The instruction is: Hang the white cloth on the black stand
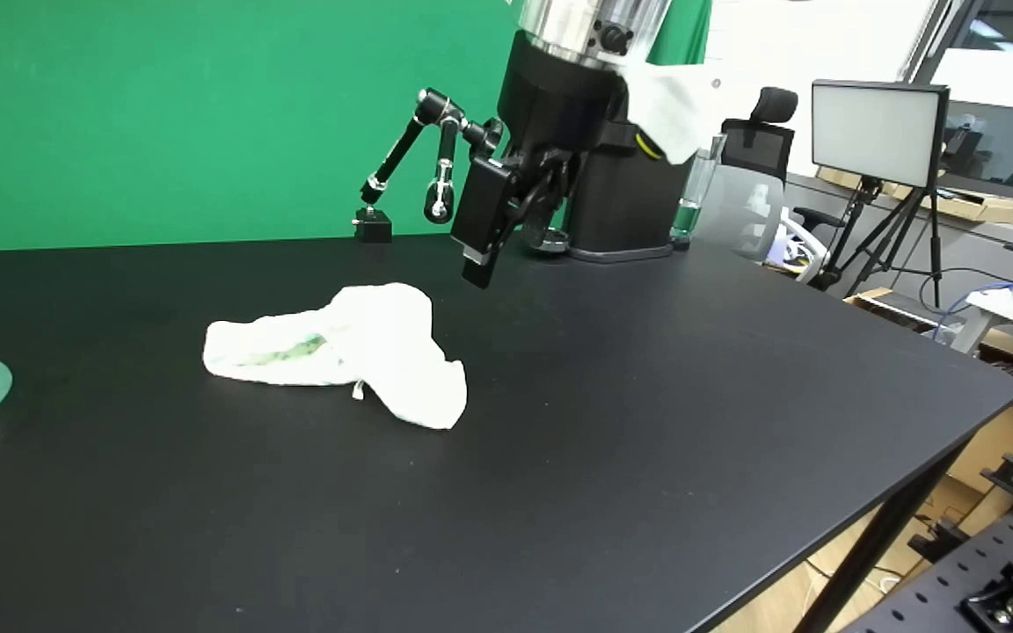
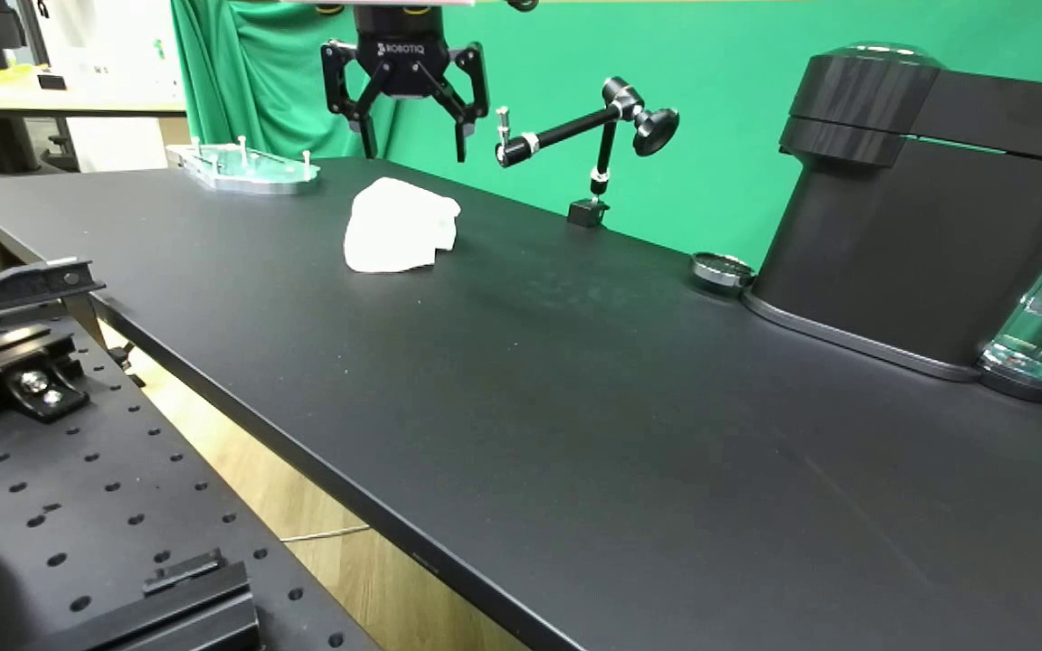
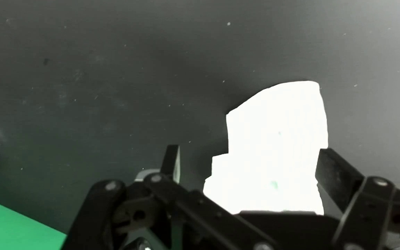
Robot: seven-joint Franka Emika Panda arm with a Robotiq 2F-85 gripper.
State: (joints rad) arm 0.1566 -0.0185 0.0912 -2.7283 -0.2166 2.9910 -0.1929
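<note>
In an exterior view, the camera looks slanting down at the white cloth (image 1: 388, 338) from fairly near, facing the black machine (image 1: 625, 207) beyond it. In an exterior view, the perforated plate (image 2: 109, 551) and that machine lie nearer than the cloth, which is seen smaller, from farther off. Both exterior views face the green backdrop (image 2: 720, 108) behind the cloth and share the table (image 2: 530, 434) around it. The wrist view looks steeply down past the gripper (image 3: 248, 147) from above the cloth.
</note>
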